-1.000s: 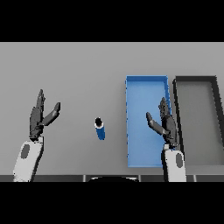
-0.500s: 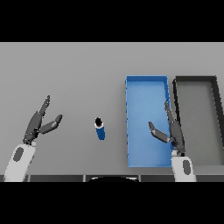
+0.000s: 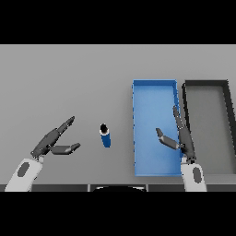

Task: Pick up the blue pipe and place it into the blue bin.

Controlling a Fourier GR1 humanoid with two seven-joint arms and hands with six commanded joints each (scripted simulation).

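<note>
We are looking down at a grey worktop [image 3: 69,83]. The blue pipe [image 3: 105,135] is sitting near the middle of the frame, a little to the left of the blue bin [image 3: 154,92]. It is small and dark blue, and its top end is showing a black hole. Nothing is touching it.

Our left hand [image 3: 51,141] is reaching in from the lower left of the frame. Its fingers [image 3: 63,126] are stretching out straight toward the upper right, and the thumb is pointing toward the pipe. The fingers and thumb are spread apart and are holding nothing. The hand is near the pipe, but there is bare worktop between them.

The blue bin is lying to the right of the middle, long from top to bottom. We are seeing nothing inside it but its blue floor. Just to its right, at the right edge of the frame, a dark grey bin [image 3: 209,85] is lying beside it.

Our right hand [image 3: 183,139] is coming up from the lower right, showing over the right side of the blue bin. Its fingers are pointing up and its thumb is sticking out to the left. They are apart too and are holding nothing.
</note>
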